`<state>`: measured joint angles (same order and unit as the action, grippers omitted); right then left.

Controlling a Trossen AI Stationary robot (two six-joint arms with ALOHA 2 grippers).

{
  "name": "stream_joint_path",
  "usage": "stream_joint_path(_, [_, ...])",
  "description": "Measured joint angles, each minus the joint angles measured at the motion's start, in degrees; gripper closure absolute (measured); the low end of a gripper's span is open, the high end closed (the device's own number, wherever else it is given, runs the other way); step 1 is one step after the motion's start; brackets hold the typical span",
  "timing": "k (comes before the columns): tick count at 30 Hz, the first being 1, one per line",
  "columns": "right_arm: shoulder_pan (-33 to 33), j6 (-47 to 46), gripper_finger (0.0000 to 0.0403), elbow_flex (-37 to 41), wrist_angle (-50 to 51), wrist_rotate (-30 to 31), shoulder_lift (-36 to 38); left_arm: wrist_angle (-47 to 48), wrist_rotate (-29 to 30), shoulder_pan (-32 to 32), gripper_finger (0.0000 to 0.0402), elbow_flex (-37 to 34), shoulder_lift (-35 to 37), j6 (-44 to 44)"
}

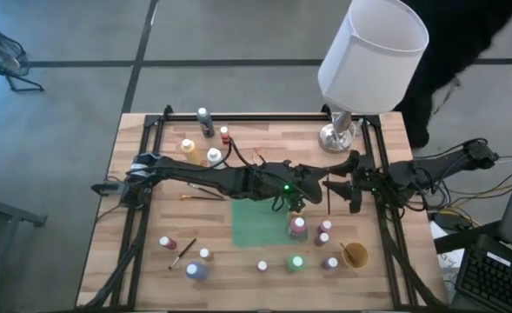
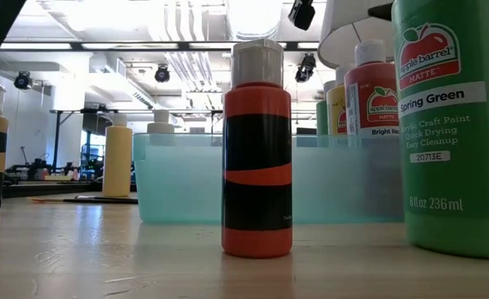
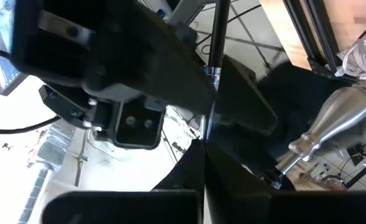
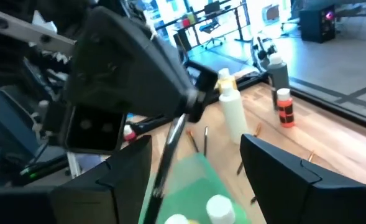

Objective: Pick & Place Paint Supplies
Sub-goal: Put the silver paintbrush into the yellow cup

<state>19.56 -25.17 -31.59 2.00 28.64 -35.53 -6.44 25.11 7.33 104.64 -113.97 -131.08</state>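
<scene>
L arm is reaching across the desk to the middle; its jaws are pinched fully shut on a thin dark-handled brush, holding it up off the desk above the far edge of the green mat. R arm is facing it from the lamp side, with its jaws standing wide. In the right wrist view the brush is showing between the two dark fingers. Can't tell whether they're touching it; nothing is in their grip.

Looks to me like a handover is being set up. The brush is prob. very light and stiff, but skinny, smooth and round, so it could be rolling or pivoting in a pinch. Best hold for the R jaws, imo, is square across the handle, just beside the L jaws, w/ the bristle end left alone.

The other supplies, i.e. the pale-capped bottles and more brushes, are sitting spread about the desk.
</scene>
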Motion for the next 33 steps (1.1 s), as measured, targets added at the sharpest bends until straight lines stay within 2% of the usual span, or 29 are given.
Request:
stream_joint_path(8, [-1.49,2.26,0.0231,-0.02,-1.27,-0.39,0.17,0.4,0.43,-0.06,0.0401,0.0,0.0,0.69])
stream_joint_path(18, [-1.47,4.12,0.0381,-0.02,-1.08,-0.63,-1.65,1.59,0.49,-0.09,0.0401,0.0,-0.07,0.69])
stream_joint_path(25, [-1.47,4.61,0.0388,-0.01,-1.06,-0.86,-1.77,3.45,0.45,-0.09,0.0392,0.0,-0.07,4.99])
stream_joint_path(30, [-1.47,4.42,0.0389,0.0,-1.25,-1.7,-1.68,3.83,0.79,0.27,0.036,0.0,-0.07,9.88])
stream_joint_path(33, [-1.52,4.17,0.039,-0.53,0.22,-1.97,-1.25,4.03,3.59,0.52,0.0331,-0.06,-0.07,14.35])
